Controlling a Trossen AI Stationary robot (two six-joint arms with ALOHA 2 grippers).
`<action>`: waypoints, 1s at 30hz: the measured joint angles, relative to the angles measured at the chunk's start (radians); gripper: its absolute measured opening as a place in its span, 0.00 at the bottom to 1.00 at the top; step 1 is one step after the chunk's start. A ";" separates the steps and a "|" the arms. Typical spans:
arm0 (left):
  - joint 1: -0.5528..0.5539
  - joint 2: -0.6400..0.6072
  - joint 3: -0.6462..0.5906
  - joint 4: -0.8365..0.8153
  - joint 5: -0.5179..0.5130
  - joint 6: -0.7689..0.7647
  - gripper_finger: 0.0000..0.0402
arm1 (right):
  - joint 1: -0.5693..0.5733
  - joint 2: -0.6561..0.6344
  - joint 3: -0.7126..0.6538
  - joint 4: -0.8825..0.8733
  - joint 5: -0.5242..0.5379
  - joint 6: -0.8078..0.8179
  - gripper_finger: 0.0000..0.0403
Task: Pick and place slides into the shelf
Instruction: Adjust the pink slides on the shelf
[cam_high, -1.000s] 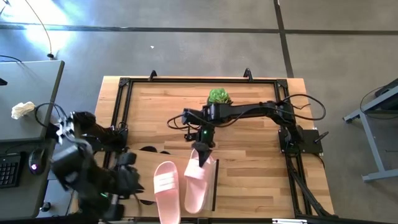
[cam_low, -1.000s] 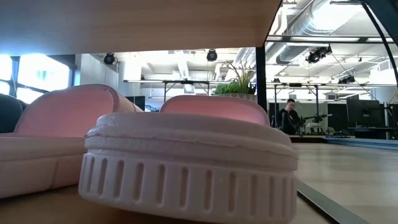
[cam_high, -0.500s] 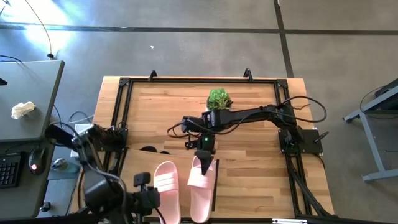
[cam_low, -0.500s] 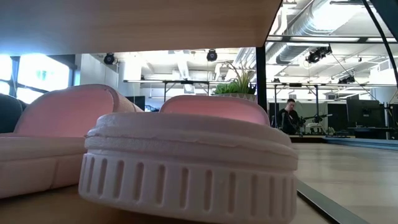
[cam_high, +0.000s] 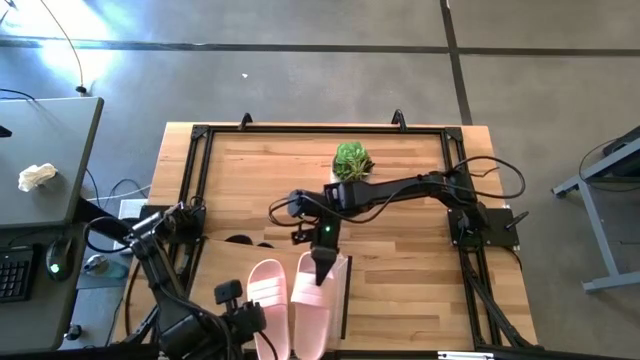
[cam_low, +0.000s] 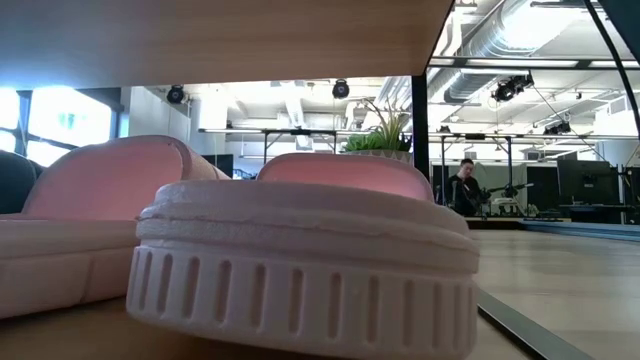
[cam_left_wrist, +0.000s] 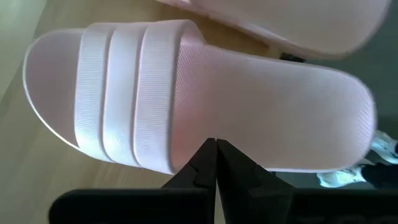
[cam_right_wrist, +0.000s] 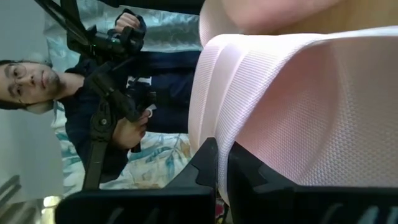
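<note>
Left gripper (cam_high: 250, 322), bottom left of the high view, has swung in over the left pink slide (cam_high: 266, 290) since a second ago; its jaws have just closed empty, tips meeting just above the footbed (cam_left_wrist: 249, 106). Centre: right gripper (cam_high: 322, 265) has dragged the right pink slide (cam_high: 312, 318) square beside its mate on the shelf (cam_high: 225, 262) top, jaws clenched on the strap (cam_right_wrist: 298, 112). Pair looks lined up; placement nearly done.

Soft pink slides on smooth wood

The light pink foam slides (cam_high: 268, 300) look matt, with ribbed straps and grooved soles. The pale plywood shelf (cam_high: 225, 262) and striped wooden desk (cam_high: 400, 235) look smooth, slightly shiny.
</note>
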 joint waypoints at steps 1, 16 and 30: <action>0.004 0.001 0.000 -0.005 -0.004 0.000 0.00 | 0.001 0.000 0.000 0.013 0.004 0.001 0.00; 0.094 0.003 -0.052 -0.007 0.018 0.112 0.00 | 0.022 0.000 0.000 0.044 0.063 -0.005 0.00; 0.139 0.003 -0.052 -0.007 -0.004 0.165 0.00 | 0.014 0.000 0.000 0.043 0.076 -0.025 0.00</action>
